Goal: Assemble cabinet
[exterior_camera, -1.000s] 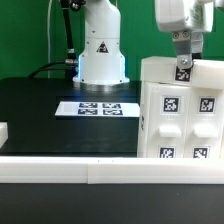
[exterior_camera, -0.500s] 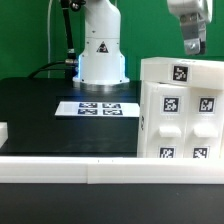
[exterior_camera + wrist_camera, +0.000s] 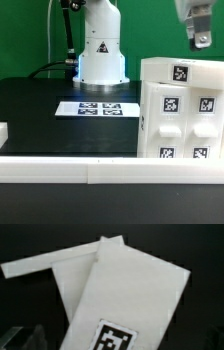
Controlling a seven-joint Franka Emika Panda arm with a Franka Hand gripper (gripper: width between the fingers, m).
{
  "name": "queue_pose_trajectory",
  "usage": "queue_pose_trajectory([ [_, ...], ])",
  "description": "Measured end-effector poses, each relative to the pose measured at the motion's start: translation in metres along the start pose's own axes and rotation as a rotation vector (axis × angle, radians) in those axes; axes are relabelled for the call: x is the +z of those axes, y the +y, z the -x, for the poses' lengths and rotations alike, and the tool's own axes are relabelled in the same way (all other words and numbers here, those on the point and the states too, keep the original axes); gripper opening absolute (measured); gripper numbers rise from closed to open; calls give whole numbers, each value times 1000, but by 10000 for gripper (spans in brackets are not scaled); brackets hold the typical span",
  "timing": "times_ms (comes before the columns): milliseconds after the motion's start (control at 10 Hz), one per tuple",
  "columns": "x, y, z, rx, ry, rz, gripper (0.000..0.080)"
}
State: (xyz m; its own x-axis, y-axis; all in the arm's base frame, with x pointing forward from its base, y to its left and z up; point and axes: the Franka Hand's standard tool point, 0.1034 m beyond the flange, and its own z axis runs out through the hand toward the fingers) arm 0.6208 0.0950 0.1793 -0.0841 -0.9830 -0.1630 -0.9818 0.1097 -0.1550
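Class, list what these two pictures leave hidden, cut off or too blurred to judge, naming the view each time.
- Gripper: exterior view, top edge cuts it; open or shut unclear.
- Cabinet: exterior view, right edge cuts it; its back is hidden.
- Cabinet tag: wrist view, cut by the edge and blurred.
- Marker board: exterior view, tags too small to read.

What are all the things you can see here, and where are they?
Large white plastic box-shaped cabinet: one, white with square black-and-white tags on its front and top, at the exterior view's right.
Thin flat white marker board: one, white with several tags, flat on the table in front of the robot base.
Small white block: one, white, at the exterior view's left edge, cut off.
Long white rail: one, white, along the table's near edge.
Black table: one, black, under everything.
Robot base: one, white, behind the marker board.
Tool: one, grey, above the cabinet, apart from it; open or shut is unclear.
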Motion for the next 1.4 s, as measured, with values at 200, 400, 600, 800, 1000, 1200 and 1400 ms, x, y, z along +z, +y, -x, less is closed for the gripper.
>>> queue_pose_trajectory([
  [200, -1, -5, -1, -272, -4, 24, 797],
  [400, -3, -8, -1, -496, -15, 35, 797],
  [600, -4, -9, -2, -677, -17, 33, 797],
  [800, -4, -9, -2, -814, -19, 32, 797],
  [1000, -4, -9, -3, -1040, -12, 38, 797],
  [1200, -8, -11, -6, -1325, -31, 73, 797],
  [1400, -6, -10, -2, -1505, -19, 100, 797],
])
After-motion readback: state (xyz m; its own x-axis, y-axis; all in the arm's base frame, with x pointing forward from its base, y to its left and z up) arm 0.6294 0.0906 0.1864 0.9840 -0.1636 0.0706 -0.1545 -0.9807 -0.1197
